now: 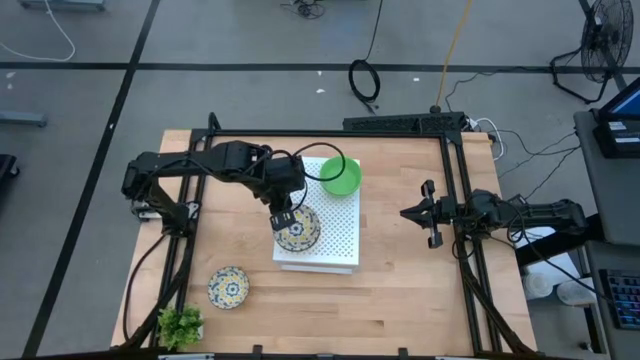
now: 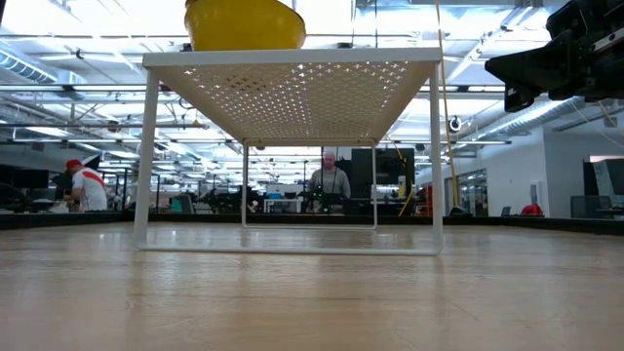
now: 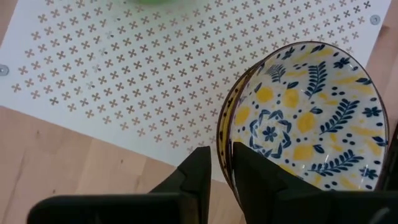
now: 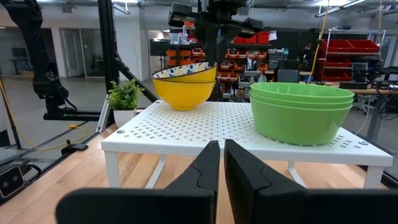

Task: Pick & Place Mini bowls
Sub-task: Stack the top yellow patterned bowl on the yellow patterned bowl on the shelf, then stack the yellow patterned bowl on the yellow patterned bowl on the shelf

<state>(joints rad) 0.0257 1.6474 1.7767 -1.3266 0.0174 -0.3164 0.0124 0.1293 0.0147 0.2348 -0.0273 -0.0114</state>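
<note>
The wooden table (image 1: 400, 270) carries a white perforated board (image 1: 340, 225). Green mini bowls (image 1: 341, 176) sit at its 1 o'clock corner; patterned mini bowls (image 1: 297, 229) at 7 o'clock, rim pinched by the left gripper (image 3: 221, 168). The right gripper (image 1: 408, 213) waits at 3 o'clock, fingers together
</note>
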